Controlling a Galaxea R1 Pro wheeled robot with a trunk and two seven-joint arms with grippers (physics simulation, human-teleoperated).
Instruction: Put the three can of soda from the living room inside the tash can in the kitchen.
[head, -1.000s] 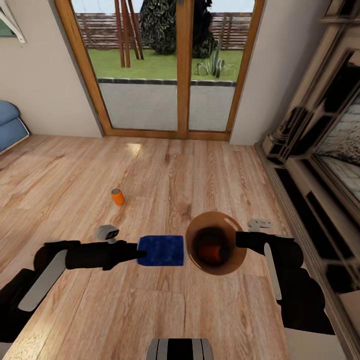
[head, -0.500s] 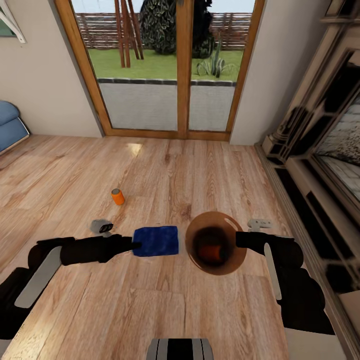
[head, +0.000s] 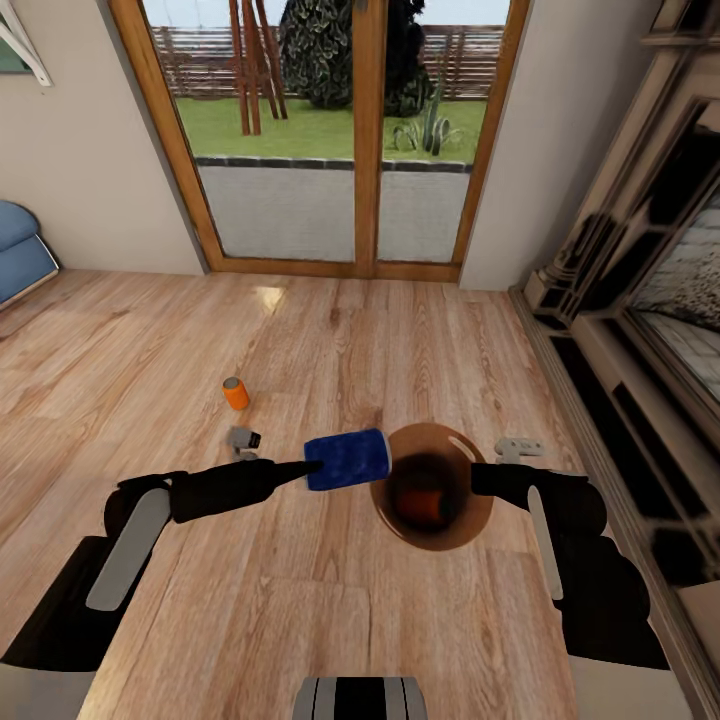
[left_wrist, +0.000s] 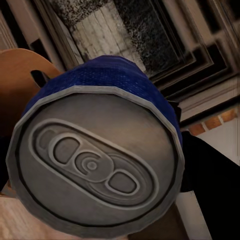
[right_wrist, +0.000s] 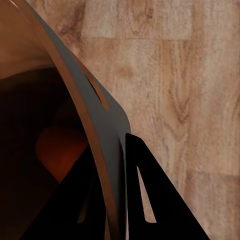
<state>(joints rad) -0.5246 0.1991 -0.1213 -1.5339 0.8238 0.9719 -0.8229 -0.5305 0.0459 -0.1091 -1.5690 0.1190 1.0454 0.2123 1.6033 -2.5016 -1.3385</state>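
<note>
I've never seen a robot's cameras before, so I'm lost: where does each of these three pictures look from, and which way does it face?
Head view: from the robot's head, looking forward and down at the wood floor; both arms show, with the blue soda can and the brown trash can.
Left wrist view: near the left gripper, facing the blue can's grey top.
Right wrist view: near the right gripper, clamped on the bin's wall.
Shared: the trash can shows in all three.

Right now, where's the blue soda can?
Head view: the blue soda can lies sideways in the left end effector, at the left rim of the brown trash can, near the middle of the floor.
</note>
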